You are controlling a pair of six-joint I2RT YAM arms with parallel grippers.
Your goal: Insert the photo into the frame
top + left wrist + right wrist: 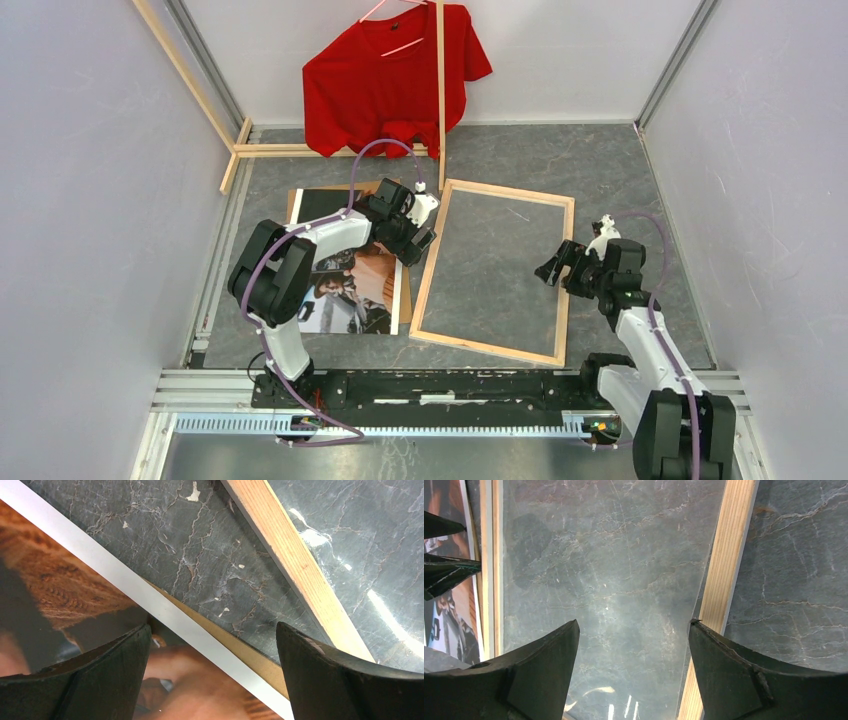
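Note:
The photo lies face up, left of centre, on a brown cardboard sheet, partly hidden by my left arm. The frame lies flat to its right, bare wood side up, with a clear pane inside. My left gripper hovers open over the photo's right edge. In the left wrist view the open gripper spans the photo's white border, the cardboard edge and bare floor beside the frame bar. My right gripper is open and empty above the pane, by the frame's right bar.
A red T-shirt hangs on a rack of pale wooden poles at the back. Grey walls close in the left and right sides. The floor is dark marbled grey. The arm bases stand on a metal rail at the near edge.

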